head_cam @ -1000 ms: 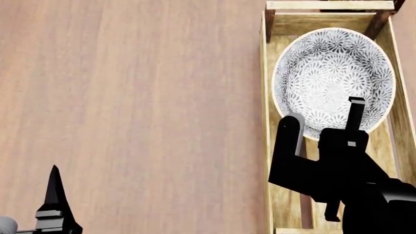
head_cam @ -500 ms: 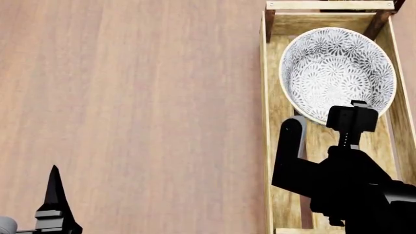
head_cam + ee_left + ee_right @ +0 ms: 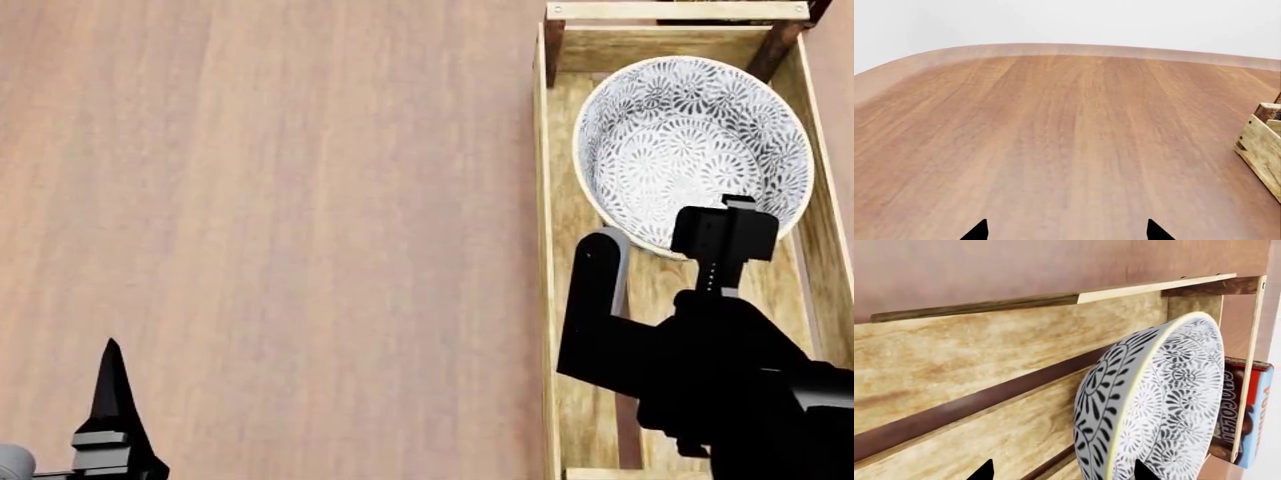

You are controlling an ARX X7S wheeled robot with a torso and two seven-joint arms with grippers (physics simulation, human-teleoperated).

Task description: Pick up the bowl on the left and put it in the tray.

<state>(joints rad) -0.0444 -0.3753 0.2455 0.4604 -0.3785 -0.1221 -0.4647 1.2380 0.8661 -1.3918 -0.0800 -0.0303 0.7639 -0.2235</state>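
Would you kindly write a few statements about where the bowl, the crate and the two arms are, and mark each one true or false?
1. The bowl sits inside the tray. True.
2. The right gripper is clamped on the bowl's rim. False: its fingers stand apart, off the bowl.
3. The left gripper hangs over bare table. True.
4. The bowl lies upside down. False: its inside faces up.
5. A chocolate box lies beyond the tray's end. True.
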